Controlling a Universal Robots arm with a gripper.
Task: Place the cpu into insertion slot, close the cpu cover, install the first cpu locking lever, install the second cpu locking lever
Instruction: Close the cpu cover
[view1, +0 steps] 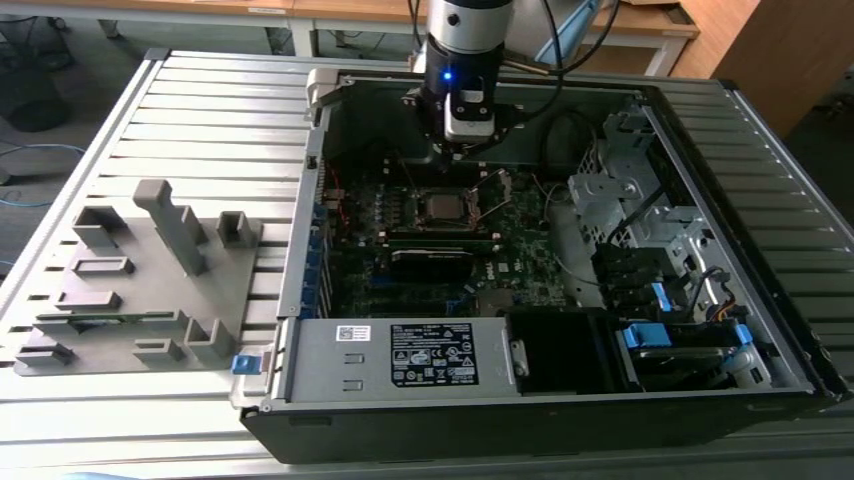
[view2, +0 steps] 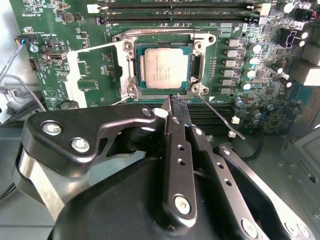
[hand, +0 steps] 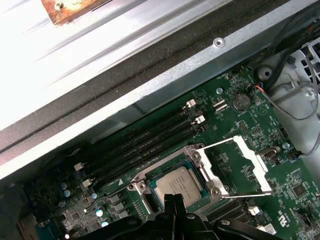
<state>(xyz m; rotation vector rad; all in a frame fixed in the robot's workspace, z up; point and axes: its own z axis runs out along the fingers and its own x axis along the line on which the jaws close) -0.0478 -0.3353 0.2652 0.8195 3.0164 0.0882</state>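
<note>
The cpu (view2: 165, 67) lies flat in the insertion slot (view2: 165, 36), its silver top facing up; in the first wrist view the cpu (hand: 178, 184) sits just past my fingertips. Swung away from the slot, the cpu cover (view2: 70, 75) stands open beside it on the board, the same cpu cover (hand: 252, 155) in the first wrist view. One thin locking lever (view2: 220, 116) sticks out loose from the slot's corner. My gripper (view2: 177, 106) hovers close over the slot's near edge, shut and holding nothing. In the exterior view my gripper (view1: 461, 150) hangs over the cpu (view1: 441, 207) inside the case.
The open computer case (view1: 747, 110) rests on a slatted metal table. Long black memory slots (view2: 175, 12) run beside the socket. A power supply (view1: 400, 355) and drive bays (view1: 667, 340) fill the near end. A grey parts fixture (view1: 134, 270) sits on the exterior view's left.
</note>
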